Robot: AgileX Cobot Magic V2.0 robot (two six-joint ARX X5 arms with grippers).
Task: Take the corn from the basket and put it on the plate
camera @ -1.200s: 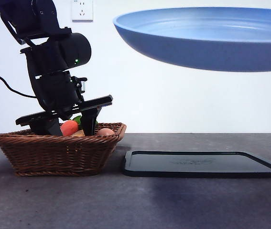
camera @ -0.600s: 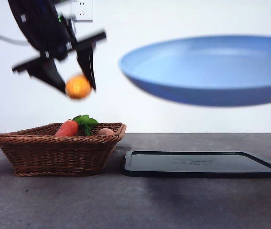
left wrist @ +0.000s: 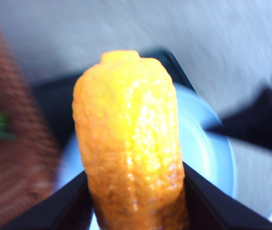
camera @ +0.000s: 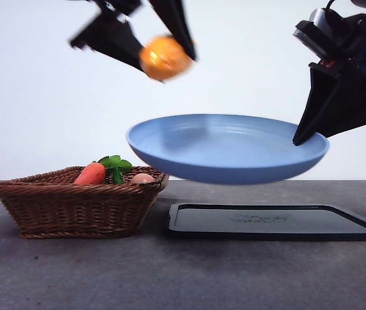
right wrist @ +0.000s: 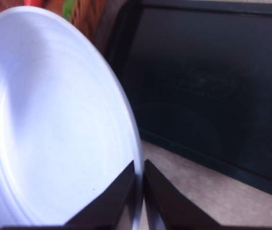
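Left gripper [camera: 163, 55] at the upper left of the front view, raised high, closed around the corn [camera: 164, 57], a black jaw pressed to each side of the cob [left wrist: 131, 143]. Right gripper [camera: 302, 137] at the right of the frame, pinching the rim of the plate [camera: 224, 150] with jaws nearly together [right wrist: 140, 167]. Plate held in the air, tilted slightly, below the corn and above the black tray [camera: 273, 223]. Nearer the camera, bare grey tabletop [camera: 170, 278]. Basket [camera: 73, 203] at lower left, resting on the tabletop just beside the tray, holding a carrot [camera: 91, 173] with green leaves and a pale round item [camera: 142, 178]. White wall behind.
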